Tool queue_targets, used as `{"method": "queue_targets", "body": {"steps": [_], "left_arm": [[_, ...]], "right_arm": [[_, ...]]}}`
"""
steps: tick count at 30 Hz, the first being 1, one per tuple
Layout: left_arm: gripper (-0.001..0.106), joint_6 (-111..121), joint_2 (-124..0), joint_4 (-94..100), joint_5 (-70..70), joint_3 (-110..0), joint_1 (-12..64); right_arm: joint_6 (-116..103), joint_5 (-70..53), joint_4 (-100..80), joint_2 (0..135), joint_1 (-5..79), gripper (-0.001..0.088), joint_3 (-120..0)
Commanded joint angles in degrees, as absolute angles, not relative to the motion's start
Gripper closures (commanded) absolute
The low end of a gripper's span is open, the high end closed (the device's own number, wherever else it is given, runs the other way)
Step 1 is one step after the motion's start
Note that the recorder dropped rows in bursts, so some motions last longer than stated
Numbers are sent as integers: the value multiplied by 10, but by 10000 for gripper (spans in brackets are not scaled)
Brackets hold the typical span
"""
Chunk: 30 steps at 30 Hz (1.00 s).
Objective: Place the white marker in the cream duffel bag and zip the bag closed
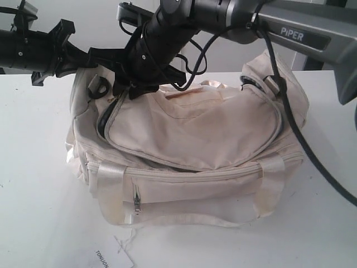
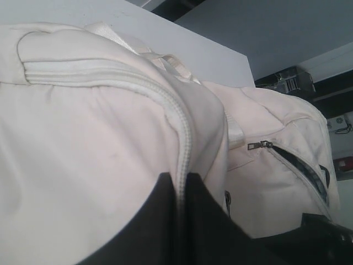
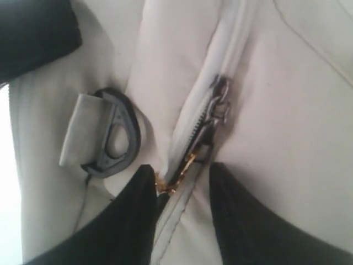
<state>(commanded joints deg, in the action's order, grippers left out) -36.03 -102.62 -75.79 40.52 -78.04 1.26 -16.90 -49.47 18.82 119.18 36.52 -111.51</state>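
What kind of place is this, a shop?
Probably a robotics lab, not a shop: a plain white table, dark robot arms trailing loose cables, and one cream duffel bag to practise on.

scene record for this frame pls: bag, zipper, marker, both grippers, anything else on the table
bag: cream duffel bag on white table
top zipper: partly open, dark gap along the front curve
marker: not visible in any view
right gripper: open, astride the zipper at the gold chain pull, beside black ring
left gripper: pinching a seam fold of the bag
other: paper tag in front of bag
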Motion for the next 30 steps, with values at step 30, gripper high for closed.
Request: {"method": "queue_targets", "body": {"steps": [30], "left_arm": [[1053,-360,-1026,-758,405,-780,13]], "right_arm": [[-144,-537,179,1163,365,868,-1115]]}}
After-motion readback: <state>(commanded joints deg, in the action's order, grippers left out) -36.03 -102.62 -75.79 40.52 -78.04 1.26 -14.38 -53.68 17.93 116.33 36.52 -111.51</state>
